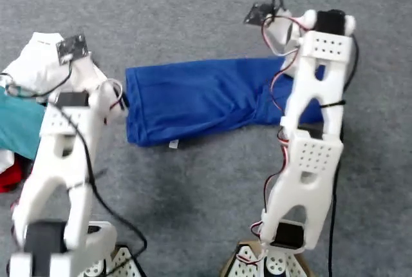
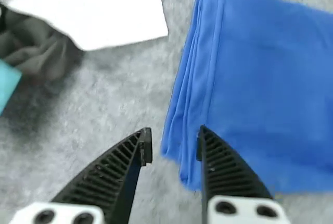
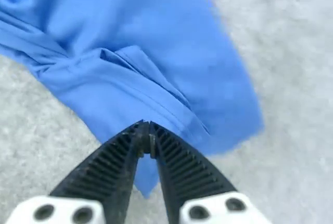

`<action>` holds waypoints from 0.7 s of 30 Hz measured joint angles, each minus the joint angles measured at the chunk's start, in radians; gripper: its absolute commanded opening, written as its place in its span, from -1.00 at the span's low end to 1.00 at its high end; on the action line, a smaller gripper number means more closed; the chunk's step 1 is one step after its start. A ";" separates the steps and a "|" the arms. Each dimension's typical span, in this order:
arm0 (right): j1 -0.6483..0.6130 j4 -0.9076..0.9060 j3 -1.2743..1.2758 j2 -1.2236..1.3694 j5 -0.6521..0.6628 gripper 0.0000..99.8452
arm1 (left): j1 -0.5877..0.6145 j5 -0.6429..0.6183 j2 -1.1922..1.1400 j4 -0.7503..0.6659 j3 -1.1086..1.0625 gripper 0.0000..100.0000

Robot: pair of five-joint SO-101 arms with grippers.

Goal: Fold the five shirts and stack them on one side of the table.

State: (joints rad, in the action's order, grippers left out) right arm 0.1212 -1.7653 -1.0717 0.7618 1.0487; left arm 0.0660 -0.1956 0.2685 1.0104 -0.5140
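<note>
A blue shirt (image 1: 199, 100), folded into a long band, lies across the middle of the grey table. My left gripper (image 2: 174, 143) stands open at the band's left end, and the layered folded edge (image 2: 182, 114) of the cloth runs between its fingertips. In the high view my left gripper (image 1: 118, 100) sits just beside that end. My right gripper (image 3: 149, 133) is shut at the shirt's right end, its tips above a hem fold of the blue shirt (image 3: 156, 62). The right arm (image 1: 315, 96) hides that end from above.
A pile of other shirts lies at the table's left edge: white (image 1: 38, 64), teal (image 1: 19, 125) and a bit of red (image 1: 8, 177). The white shirt (image 2: 99, 5) and a dark grey cloth (image 2: 36, 52) lie close to my left gripper. Bare grey table (image 1: 193, 193) spreads in front.
</note>
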 measured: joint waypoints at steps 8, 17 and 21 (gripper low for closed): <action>0.087 -0.003 0.233 -0.256 0.000 -1.00 | 0.002 -0.014 -0.614 0.118 0.456 -0.66; 0.152 0.028 0.516 -0.459 0.100 -1.00 | 0.002 0.023 -1.030 0.431 1.062 -0.66; 0.158 0.087 0.620 -0.506 0.100 -1.00 | 0.002 0.031 -1.065 0.598 1.297 -0.66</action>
State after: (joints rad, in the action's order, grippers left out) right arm 0.2793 -1.6778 -0.4519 0.2555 1.1485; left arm 0.0675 -0.1649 -0.7963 1.6088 0.7825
